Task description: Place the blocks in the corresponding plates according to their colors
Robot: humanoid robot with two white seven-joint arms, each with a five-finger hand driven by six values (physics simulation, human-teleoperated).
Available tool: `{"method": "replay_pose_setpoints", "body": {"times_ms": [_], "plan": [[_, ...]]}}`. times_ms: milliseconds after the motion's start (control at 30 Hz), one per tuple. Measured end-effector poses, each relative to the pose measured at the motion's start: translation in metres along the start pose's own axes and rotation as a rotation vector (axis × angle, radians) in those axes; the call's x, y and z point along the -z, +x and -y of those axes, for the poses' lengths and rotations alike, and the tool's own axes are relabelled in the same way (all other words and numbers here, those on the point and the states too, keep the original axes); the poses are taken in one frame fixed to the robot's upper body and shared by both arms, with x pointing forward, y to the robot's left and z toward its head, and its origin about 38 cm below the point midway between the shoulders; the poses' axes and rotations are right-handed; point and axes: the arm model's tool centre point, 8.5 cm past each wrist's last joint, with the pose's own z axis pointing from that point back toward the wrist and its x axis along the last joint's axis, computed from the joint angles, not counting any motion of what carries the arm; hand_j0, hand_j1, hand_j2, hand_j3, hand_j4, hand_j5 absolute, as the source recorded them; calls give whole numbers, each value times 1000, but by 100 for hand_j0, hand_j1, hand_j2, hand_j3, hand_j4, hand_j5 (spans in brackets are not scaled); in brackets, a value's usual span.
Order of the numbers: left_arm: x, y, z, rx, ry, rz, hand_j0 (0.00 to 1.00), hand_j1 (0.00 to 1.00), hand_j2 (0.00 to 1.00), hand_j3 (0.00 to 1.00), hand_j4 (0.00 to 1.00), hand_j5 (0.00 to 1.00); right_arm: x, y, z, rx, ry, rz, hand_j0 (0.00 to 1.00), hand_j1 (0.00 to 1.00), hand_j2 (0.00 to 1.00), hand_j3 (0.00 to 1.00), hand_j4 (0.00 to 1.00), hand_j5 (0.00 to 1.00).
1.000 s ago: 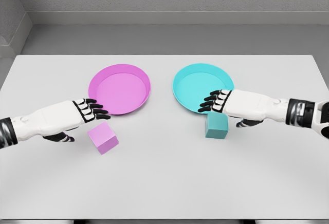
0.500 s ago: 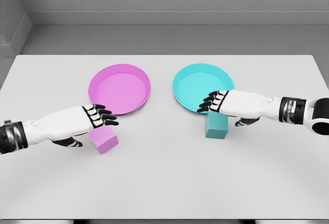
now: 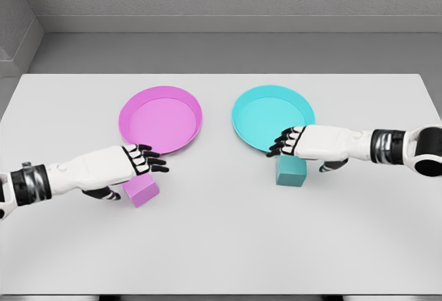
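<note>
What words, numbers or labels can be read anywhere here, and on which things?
None: no text, number or sign shows anywhere.
The round pink plate and round turquoise plate are plain.
The pink cube block and turquoise cube block are unmarked.
The white left hand, white right hand and white table carry no lettering.

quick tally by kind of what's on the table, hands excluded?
Plates: 2, pink plate and cyan plate
Blocks: 2, pink block and teal block
Total: 4
</note>
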Motion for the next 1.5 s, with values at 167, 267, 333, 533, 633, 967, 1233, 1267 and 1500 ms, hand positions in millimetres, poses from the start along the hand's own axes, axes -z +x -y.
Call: {"method": "replay_pose_setpoints", "body": {"times_ms": [167, 267, 333, 533, 633, 967, 1233, 1267, 1500], "plan": [[2, 3, 6, -13, -13, 11, 100, 100, 100, 100, 100, 100, 12, -4, -4, 5, 13, -6, 100, 100, 100, 100, 100, 100], [2, 3, 6, -12, -21, 15, 100, 100, 100, 100, 100, 100, 18, -5, -7, 6, 19, -7, 100, 100, 100, 100, 100, 100], [3, 1, 4, -7, -26, 16, 100, 100, 100, 100, 100, 100, 21, -7, -9, 10, 23, -11, 100, 100, 100, 100, 100, 100], [4, -1, 14, -24, -52, 13, 100, 100, 100, 100, 100, 100, 24, -8, -13, 16, 33, -15, 100, 100, 100, 100, 100, 100], [4, -5, 10, -16, -48, 6, 100, 100, 100, 100, 100, 100, 27, -8, -15, 17, 42, -13, 100, 100, 100, 100, 100, 100], [13, -11, 11, -19, -55, 4, 100, 100, 100, 100, 100, 100, 29, -12, -21, 25, 56, -24, 100, 100, 100, 100, 100, 100], [16, -13, 12, -19, -66, 6, 100, 100, 100, 100, 100, 100, 39, -10, -18, 13, 55, -17, 100, 100, 100, 100, 100, 100], [16, -13, 14, -23, -72, 7, 100, 100, 100, 100, 100, 100, 40, -11, -18, 13, 56, -17, 100, 100, 100, 100, 100, 100], [18, -11, 22, -38, -88, 14, 100, 100, 100, 100, 100, 100, 44, -10, -26, 17, 79, -16, 100, 100, 100, 100, 100, 100]]}}
